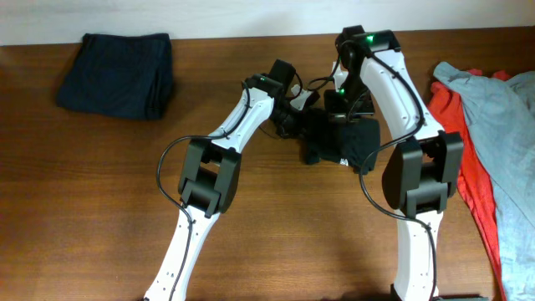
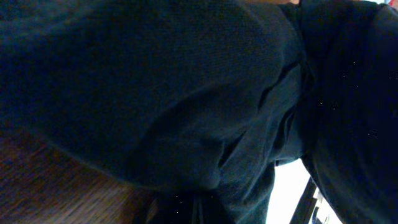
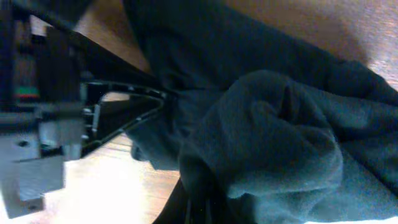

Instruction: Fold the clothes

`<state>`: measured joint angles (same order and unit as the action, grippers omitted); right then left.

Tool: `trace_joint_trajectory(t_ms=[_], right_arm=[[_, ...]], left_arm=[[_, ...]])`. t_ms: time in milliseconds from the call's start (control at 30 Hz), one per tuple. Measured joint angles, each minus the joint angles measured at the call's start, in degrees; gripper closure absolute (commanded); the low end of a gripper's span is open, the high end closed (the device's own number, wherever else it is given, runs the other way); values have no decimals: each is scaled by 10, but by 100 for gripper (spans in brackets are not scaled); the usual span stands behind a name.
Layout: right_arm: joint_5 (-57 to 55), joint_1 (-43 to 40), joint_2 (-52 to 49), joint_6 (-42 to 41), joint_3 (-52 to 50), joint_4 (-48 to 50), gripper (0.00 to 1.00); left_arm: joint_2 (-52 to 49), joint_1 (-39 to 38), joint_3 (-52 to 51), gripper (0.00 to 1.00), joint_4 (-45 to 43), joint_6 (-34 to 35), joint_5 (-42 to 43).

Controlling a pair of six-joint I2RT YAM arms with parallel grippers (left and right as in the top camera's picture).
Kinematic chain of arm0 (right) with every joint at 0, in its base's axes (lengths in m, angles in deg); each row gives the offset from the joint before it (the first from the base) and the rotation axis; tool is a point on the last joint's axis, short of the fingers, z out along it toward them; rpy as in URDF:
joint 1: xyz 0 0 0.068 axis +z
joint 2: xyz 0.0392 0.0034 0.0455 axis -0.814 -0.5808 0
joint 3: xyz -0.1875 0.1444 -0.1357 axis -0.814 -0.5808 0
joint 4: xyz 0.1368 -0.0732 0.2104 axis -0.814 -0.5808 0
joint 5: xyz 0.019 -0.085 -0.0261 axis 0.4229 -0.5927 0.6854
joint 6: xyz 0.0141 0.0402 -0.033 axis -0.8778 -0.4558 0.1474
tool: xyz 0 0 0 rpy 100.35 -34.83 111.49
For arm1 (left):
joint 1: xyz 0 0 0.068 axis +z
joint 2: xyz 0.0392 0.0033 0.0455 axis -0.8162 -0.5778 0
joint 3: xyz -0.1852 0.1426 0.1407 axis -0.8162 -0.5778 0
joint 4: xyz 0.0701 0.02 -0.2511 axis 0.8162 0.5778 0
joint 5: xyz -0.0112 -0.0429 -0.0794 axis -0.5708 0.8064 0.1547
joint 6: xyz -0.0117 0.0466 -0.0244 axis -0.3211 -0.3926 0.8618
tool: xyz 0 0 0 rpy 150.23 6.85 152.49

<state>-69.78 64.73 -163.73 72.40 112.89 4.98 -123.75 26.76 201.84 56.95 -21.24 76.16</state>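
A black T-shirt (image 1: 344, 144) hangs bunched up between my two arms over the middle of the table. My left gripper (image 1: 294, 117) is shut on its left side. In the left wrist view the dark cloth (image 2: 186, 93) fills the frame and hides the fingers, gathering into the jaws at the bottom edge. My right gripper (image 1: 345, 113) is shut on the shirt's right side. Folds of the shirt (image 3: 280, 137) pile over those jaws in the right wrist view. Other clothes lie apart: a navy garment (image 1: 117, 73), a red one (image 1: 468, 180) and a pale grey-blue one (image 1: 506, 142).
The navy garment lies folded at the table's back left. The red and grey-blue garments are spread along the right edge. Bare brown wood (image 1: 292, 234) shows at the front between the arm bases. The left arm's dark frame (image 3: 93, 112) shows close by in the right wrist view.
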Motion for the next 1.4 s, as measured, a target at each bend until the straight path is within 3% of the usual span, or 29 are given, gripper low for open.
trace_joint_trajectory(t_ms=[733, 1200, 1233, 1267, 1300, 1400], right_arm=[[8, 30, 0, -8, -33, 111, 96], [57, 30, 0, -8, -60, 130, 96], [60, 30, 0, -8, -60, 135, 93], [63, 30, 0, -8, -60, 137, 82], [66, 30, 0, -7, -60, 140, 63], [77, 30, 0, -5, -60, 144, 38]], left_arm=[[0, 8, 1, 100, 2, 0, -4], [5, 33, 29, 100, 22, -3, -107], [7, 33, 30, 100, 27, -5, -118], [9, 33, 30, 100, 31, -5, -130], [11, 33, 31, 100, 35, -7, -141], [16, 33, 33, 100, 51, -18, -170]])
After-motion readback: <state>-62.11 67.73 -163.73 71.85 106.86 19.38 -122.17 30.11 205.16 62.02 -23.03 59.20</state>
